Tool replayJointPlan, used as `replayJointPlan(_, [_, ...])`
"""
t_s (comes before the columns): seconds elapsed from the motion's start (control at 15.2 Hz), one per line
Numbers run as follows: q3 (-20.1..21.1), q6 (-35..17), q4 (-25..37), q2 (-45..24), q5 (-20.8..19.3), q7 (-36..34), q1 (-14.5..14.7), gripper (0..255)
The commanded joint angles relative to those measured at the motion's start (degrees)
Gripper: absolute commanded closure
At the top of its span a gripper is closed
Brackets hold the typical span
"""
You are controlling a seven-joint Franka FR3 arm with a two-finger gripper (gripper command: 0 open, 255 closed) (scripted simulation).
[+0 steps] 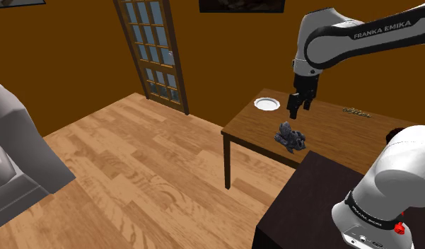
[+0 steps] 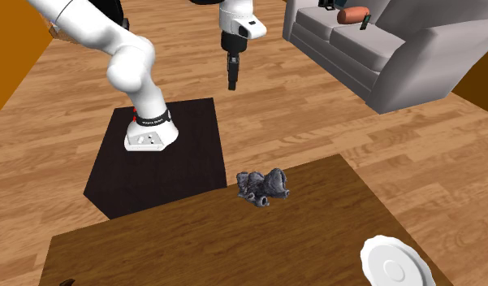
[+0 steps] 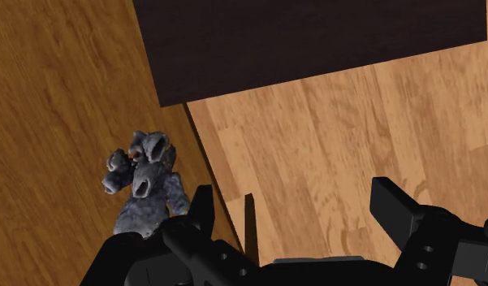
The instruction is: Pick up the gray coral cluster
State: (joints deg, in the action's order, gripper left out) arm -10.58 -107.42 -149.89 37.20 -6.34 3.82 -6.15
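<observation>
I see the gripper hanging above a brown wooden table, fingers spread apart and holding nothing. The gray coral cluster lies on the table below it, near the edge that faces the dark stand, and the two are not touching. A white plate sits well apart from the coral, near the far corner in the shoulder view. That view also gives me a door with glass panes in an orange-brown wall.

The second exterior view looks across the table toward the arm. Here the coral cluster rests right at the table's edge, the gripper hangs higher up, and the plate is closest to the camera. A gray sofa stands on the wooden floor behind.

In the wrist view the coral cluster lies outside the open gripper, just beside one finger. Between the fingers I see floor, not coral.
</observation>
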Motion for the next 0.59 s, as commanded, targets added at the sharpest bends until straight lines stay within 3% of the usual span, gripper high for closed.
replayJointPlan(0.0, [-1.6,-3.9,-0.8,-2.7,-1.1,1.4,-0.7,0])
replayJointPlan(0.53, [-8.4,-20.7,-2.4,-16.5,-4.1,7.5,-3.1,0])
